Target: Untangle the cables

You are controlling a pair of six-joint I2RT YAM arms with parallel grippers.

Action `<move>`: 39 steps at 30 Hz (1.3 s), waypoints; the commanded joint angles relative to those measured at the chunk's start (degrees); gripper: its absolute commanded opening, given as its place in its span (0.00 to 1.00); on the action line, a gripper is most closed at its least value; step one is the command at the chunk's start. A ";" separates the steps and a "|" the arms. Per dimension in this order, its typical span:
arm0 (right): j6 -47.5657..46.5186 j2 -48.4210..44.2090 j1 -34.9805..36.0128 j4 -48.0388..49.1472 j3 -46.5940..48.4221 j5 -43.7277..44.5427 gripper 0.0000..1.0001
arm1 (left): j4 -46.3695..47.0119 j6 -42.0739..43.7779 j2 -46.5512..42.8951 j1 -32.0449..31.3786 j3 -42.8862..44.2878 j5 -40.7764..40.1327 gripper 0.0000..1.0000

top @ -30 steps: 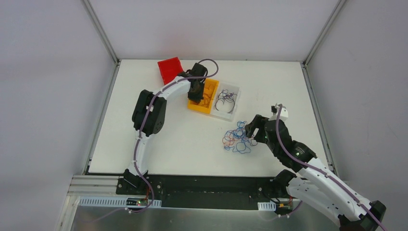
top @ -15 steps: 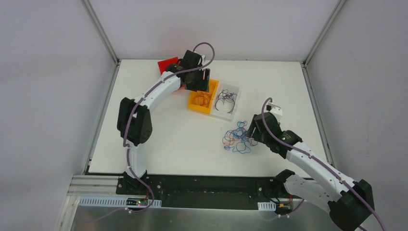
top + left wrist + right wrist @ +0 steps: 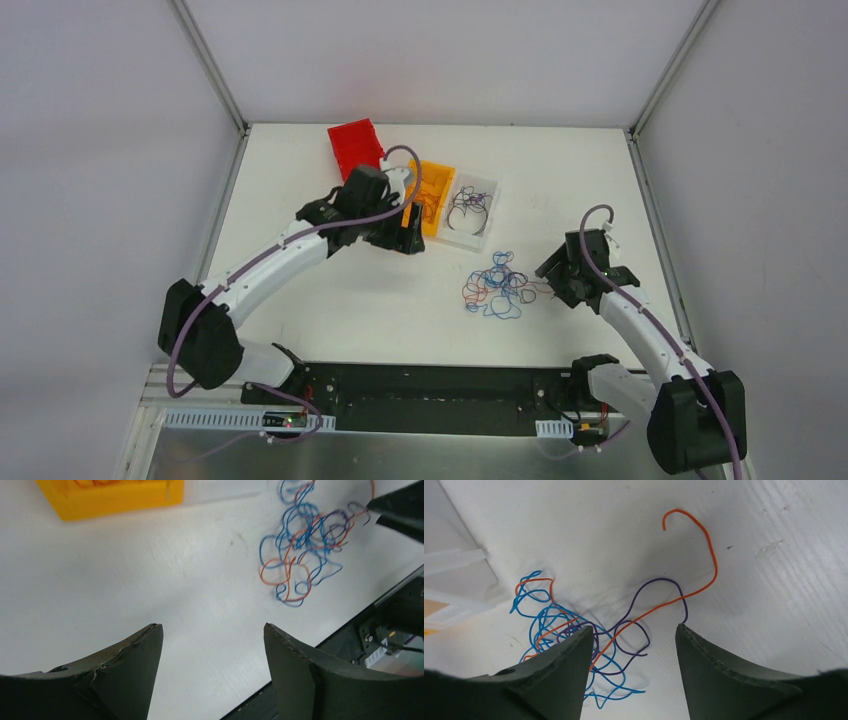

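Down at the near edge, bare white table (image 3: 330,320) runs wide open toward 9 o'clock of the cable tangle (image 3: 497,290). That tangle of blue, orange and purple loops lies flat on the table, well clear of every edge. Right gripper (image 3: 633,632) hovers just at its 3 o'clock side, fingers spread, nothing between them, an orange strand and a purple loop trailing out beneath. Left gripper (image 3: 213,630) hangs at 10 o'clock from the tangle, fingers parted and empty, beside the yellow bin (image 3: 437,182). Clear bin (image 3: 488,190) touches that one at 3 o'clock. Red bin (image 3: 354,146) sits at 10 o'clock, right by the far edge.
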 commanded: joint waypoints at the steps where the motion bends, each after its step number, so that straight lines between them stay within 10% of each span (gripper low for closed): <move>1: 9.28 -0.18 -3.49 1.74 -2.05 -4.00 0.63 | 14.40 -5.52 -10.35 -0.61 -15.25 1.90 0.75; 6: 11.28 -1.30 -5.05 3.15 -3.30 -4.32 0.54 | 25.10 -8.24 -12.68 -3.98 -24.87 4.24 0.74; 23: 9.76 8.61 -4.07 10.95 -2.02 -7.82 0.42 | 37.68 -10.11 8.51 -18.44 -18.13 2.50 0.68; 33: 8.41 9.28 -3.99 12.93 -2.19 -11.07 0.02 | 40.02 -11.04 14.68 -21.01 -15.99 0.82 0.68; 39: 7.67 6.80 -3.97 11.68 -2.16 -11.52 0.00 | 40.54 -11.41 19.72 -21.34 -12.34 1.89 0.66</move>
